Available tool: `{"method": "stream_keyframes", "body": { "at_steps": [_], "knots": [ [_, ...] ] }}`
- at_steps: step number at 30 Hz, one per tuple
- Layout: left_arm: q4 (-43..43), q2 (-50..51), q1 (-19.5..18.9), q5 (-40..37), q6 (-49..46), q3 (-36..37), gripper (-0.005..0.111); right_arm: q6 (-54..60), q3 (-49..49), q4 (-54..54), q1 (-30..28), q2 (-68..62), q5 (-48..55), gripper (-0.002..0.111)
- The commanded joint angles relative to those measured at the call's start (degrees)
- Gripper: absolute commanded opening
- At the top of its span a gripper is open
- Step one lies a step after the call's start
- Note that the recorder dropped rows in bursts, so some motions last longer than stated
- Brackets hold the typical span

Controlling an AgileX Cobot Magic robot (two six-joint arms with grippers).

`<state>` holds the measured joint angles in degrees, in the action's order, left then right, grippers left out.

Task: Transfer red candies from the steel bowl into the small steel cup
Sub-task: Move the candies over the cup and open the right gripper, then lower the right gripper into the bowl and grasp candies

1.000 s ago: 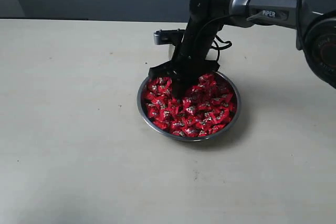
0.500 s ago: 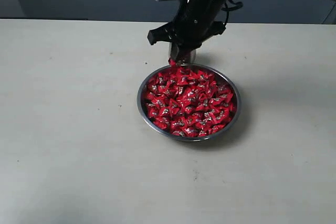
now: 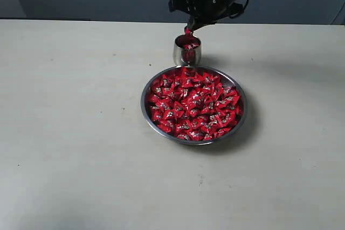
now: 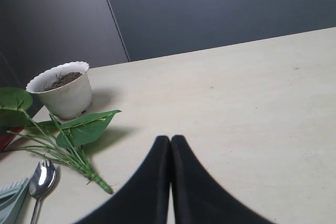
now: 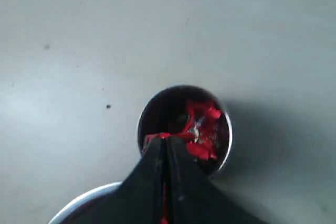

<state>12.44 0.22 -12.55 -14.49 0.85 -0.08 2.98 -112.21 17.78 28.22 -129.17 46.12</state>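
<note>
We see the right tool (image 3: 190, 26) clenched on a red candy (image 3: 187, 30), poised directly above the small steel cup (image 3: 187, 52). The cup stands on the table (image 3: 75, 133) just beside the far rim of the steel bowl (image 3: 144, 106) and already holds several wrapped pieces. The bowl is heaped with red candies (image 3: 194, 103). The left tool (image 4: 170, 142), fingers pressed together on nothing, hangs over the table near a white pot (image 4: 62, 90), a leafy sprig (image 4: 84, 127) and a spoon (image 4: 41, 177).

red candies (image 3: 194, 103): shiny red, white-dark marks | steel bowl (image 3: 143, 103): silver | small steel cup (image 3: 187, 56): silver | table (image 3: 70, 133): beige
</note>
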Motion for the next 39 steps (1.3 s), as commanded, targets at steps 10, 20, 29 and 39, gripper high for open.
{"method": "stream_keyframes", "body": {
  "at_steps": [10, 20, 29, 39],
  "knots": [
    [0.27, -0.22, 0.16, 0.63, 0.21, 0.08, 0.0, 0.0, -5.88, 2.42, -0.83, -6.34, -0.86, 0.059],
    [0.27, -0.22, 0.16, 0.63, 0.21, 0.08, 0.0, 1.21, -5.88, 0.5, -0.83, 0.79, 12.81, 0.041],
    [0.27, -0.22, 0.16, 0.63, 0.21, 0.08, 0.0, 3.01, 4.54, -0.8, -0.73, 7.98, 15.55, 0.04],
    [0.27, -0.22, 0.16, 0.63, 0.21, 0.08, 0.0, 10.96, 29.42, 7.08, -0.73, 17.43, 9.16, 0.041]
  ]
}}
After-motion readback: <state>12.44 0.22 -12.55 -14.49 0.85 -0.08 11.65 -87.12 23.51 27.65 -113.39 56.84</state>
